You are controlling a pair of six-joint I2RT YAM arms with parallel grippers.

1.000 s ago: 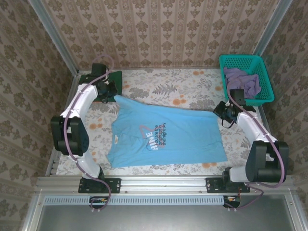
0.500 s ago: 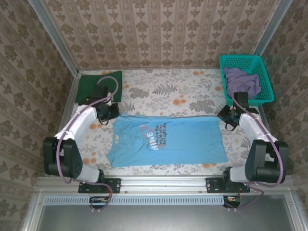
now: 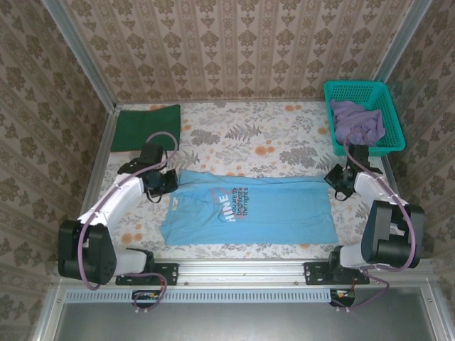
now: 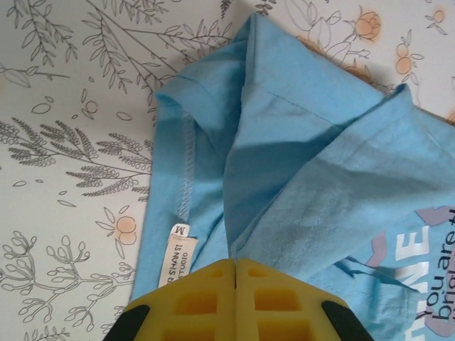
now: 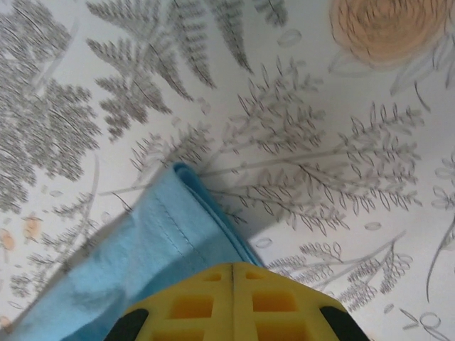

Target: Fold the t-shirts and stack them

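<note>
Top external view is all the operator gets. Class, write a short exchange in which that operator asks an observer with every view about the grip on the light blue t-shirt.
Operator: Is the left gripper really shut on the light blue t-shirt?
Observer: Yes. The left wrist view shows its yellow fingers pressed together, with blue cloth pinched at the seam between them.
Operator: And the right gripper?
Observer: The right wrist view shows it shut on a hemmed, doubled corner of the shirt.
Operator: Anything by the collar?
Observer: A white size label marked M, just left of the left fingers.
</note>
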